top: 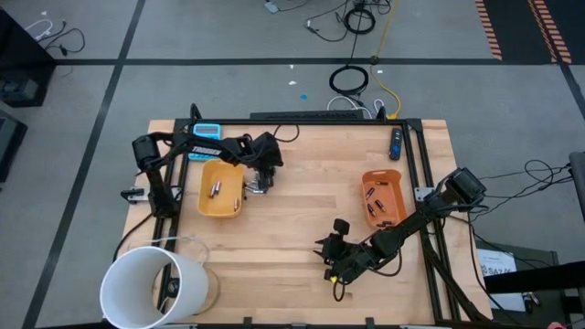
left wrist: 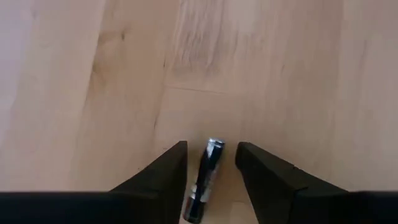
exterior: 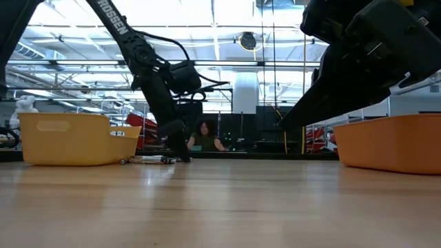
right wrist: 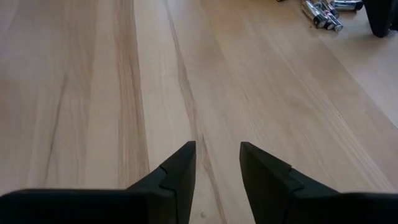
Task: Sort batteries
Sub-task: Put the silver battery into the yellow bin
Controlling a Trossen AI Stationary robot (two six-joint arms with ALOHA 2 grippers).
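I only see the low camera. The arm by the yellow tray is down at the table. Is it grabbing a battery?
Observer: Not yet. One battery lies on the table between the left tool's open fingers.
Operator: What's inside the yellow tray?
Observer: From above, the yellow tray holds a few small batteries.
Operator: And the other arm?
Observer: The right tool is open over bare table, holding nothing.

The table (left wrist: pixel 93 74) is pale, smooth wood; the battery (left wrist: pixel 205 177) looks glossy metal, perhaps dark-wrapped.
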